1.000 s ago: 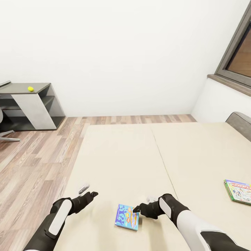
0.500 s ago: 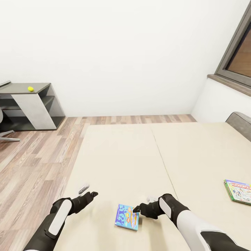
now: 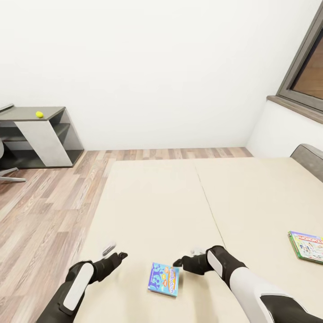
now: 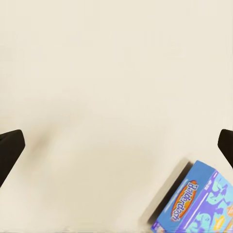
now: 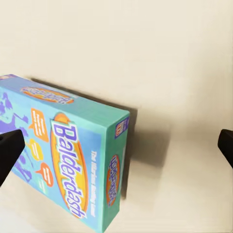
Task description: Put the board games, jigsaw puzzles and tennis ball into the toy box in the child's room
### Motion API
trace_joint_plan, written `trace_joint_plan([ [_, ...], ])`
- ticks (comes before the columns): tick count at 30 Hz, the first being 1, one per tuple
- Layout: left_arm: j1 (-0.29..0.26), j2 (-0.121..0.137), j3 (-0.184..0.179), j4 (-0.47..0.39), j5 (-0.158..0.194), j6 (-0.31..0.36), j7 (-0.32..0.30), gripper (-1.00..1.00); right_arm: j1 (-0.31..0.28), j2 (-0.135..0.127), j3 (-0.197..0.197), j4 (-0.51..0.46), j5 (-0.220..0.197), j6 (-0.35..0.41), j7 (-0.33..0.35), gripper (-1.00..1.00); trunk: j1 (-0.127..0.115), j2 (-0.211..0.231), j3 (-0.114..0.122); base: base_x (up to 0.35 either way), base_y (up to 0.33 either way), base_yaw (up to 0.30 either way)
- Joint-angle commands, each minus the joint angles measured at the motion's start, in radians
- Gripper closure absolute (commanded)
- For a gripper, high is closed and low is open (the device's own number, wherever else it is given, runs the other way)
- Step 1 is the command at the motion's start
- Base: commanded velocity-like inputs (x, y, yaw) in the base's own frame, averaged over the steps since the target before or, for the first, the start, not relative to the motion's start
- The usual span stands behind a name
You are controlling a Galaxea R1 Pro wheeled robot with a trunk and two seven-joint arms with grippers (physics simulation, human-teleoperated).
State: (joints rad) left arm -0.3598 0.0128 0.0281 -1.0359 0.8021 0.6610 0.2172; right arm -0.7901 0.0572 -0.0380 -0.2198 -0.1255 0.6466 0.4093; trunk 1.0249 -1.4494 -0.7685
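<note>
- Blue Balderdash box (image 3: 163, 278) lies flat on the beige bed (image 3: 179, 211), lower centre of head frame, untouched.
- Right gripper (image 3: 178, 261) just beside its upper right corner, fingers spread, empty.
- Left gripper (image 3: 115, 250) lower left, fingers spread.
- Monopoly box (image 3: 307, 246) at right edge.
- Tennis ball (image 3: 39, 114) on the dark table (image 3: 51, 111), upper left.

Beige bed (image 3: 170, 206) carries two board games: blue Balderdash box (image 3: 163, 279) flat at near centre, Monopoly box (image 3: 307, 246) well apart, far right edge.

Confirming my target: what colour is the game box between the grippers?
Mostly blue, with an orange "Balderdash" logo: the board game, clearest in the right wrist view.
</note>
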Motion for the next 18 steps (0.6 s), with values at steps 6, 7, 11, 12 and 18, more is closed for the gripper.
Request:
trace_joint_plan([
  [6,0.012,0.0,0.0,-0.001,0.011,0.004,0.008,-1.0,0.0,0.0,-0.004,-0.001,-0.006,-0.002,0.031,-1.0,0.0,0.0,-0.001,0.0,0.0,0.0],
  [7,0.012,0.0,0.0,-0.001,0.011,0.004,0.008,-1.0,0.0,0.0,-0.004,-0.001,-0.006,-0.002,0.036,-1.0,0.0,0.0,-0.001,0.0,0.0,0.0],
  [11,0.012,0.0,0.0,-0.001,0.011,0.004,0.008,-1.0,0.0,0.0,-0.004,-0.001,-0.006,-0.002,0.036,-1.0,0.0,0.0,-0.001,0.0,0.0,0.0],
  [12,0.012,0.0,0.0,-0.001,0.011,0.004,0.008,-1.0,0.0,0.0,-0.004,-0.001,-0.006,-0.002,0.036,-1.0,0.0,0.0,-0.001,0.0,0.0,0.0],
  [18,0.012,0.0,0.0,-0.001,0.011,0.004,0.008,-1.0,0.0,0.0,-0.004,-0.001,-0.006,-0.002,0.036,-1.0,0.0,0.0,-0.001,0.0,0.0,0.0],
])
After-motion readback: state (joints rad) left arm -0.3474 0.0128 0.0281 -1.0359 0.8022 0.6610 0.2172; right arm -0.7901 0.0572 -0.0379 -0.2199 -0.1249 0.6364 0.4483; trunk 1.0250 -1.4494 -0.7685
